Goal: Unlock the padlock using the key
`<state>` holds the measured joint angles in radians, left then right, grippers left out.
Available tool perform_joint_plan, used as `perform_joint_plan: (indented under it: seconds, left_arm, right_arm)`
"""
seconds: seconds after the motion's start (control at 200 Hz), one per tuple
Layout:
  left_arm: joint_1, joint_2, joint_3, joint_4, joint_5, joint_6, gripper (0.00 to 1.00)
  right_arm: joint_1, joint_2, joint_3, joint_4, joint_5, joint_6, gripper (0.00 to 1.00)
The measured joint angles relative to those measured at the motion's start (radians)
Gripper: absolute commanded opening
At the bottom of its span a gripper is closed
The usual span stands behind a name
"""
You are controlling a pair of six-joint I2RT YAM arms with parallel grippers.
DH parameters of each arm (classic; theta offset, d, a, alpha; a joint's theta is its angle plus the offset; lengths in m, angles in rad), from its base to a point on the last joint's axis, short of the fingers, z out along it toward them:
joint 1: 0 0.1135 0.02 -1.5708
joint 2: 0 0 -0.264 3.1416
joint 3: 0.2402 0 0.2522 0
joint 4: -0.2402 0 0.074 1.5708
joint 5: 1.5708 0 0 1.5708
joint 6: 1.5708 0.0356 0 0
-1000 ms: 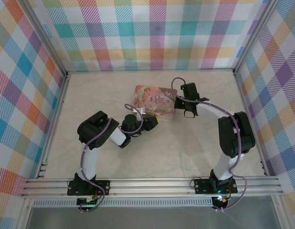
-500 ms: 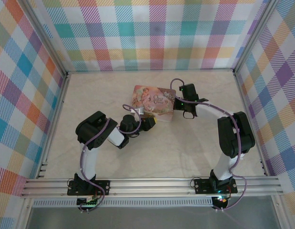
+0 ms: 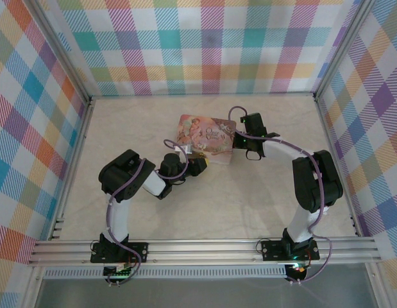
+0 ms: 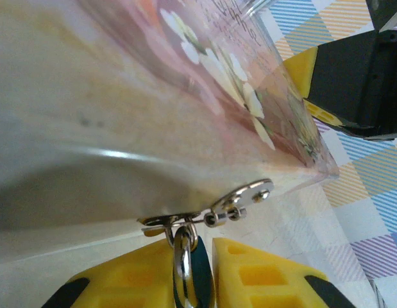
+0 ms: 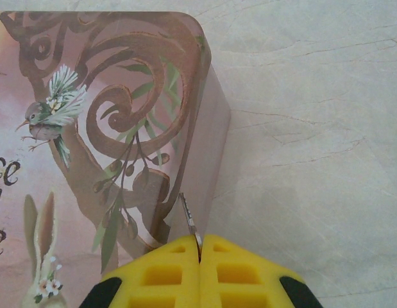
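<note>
The padlock, a small bluish-dark body with a silver shackle, hangs from the metal hasp on the near edge of the pink picture tin. My left gripper is closed around the padlock, a yellow finger pressed to each side. In the top view the left gripper sits at the tin's near-left corner. My right gripper is shut on the key, whose thin toothed blade sticks out from the fingertips beside the tin's right wall. In the top view the right gripper is at the tin's right edge.
The tin lies flat on the marbled tabletop, roughly centre. Plaid walls enclose the table at the back and sides. The right arm's black and yellow fingers loom past the tin's far corner in the left wrist view.
The left jaws have narrowed onto the padlock. The left arm has drawn slightly left, and the tin and right gripper have shifted a little left with it.
</note>
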<state>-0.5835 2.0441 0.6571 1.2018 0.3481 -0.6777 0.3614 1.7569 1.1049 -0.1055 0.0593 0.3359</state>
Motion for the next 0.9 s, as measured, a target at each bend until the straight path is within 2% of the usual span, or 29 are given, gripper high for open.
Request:
perform_joint_plan:
  seconds: [0.135, 0.195, 0.425, 0.685, 0.9]
  left_arm:
    - [0.004, -0.007, -0.001, -0.022, 0.001, 0.013, 0.11]
    - [0.004, -0.011, -0.001, -0.029, 0.003, 0.015, 0.06]
    - [0.013, -0.043, 0.006, -0.109, 0.018, 0.021, 0.03]
    - [0.027, -0.114, 0.080, -0.387, 0.072, 0.072, 0.04]
    - [0.043, -0.138, 0.162, -0.596, 0.112, 0.124, 0.04]
  right_arm:
    - [0.000, 0.000, 0.000, 0.000, 0.000, 0.000, 0.00]
    - [0.000, 0.000, 0.000, 0.000, 0.000, 0.000, 0.00]
    - [0.000, 0.000, 0.000, 0.000, 0.000, 0.000, 0.00]
    - [0.002, 0.005, 0.005, -0.005, 0.000, -0.012, 0.00]
    - [0.002, 0.056, 0.074, -0.034, -0.001, -0.040, 0.00]
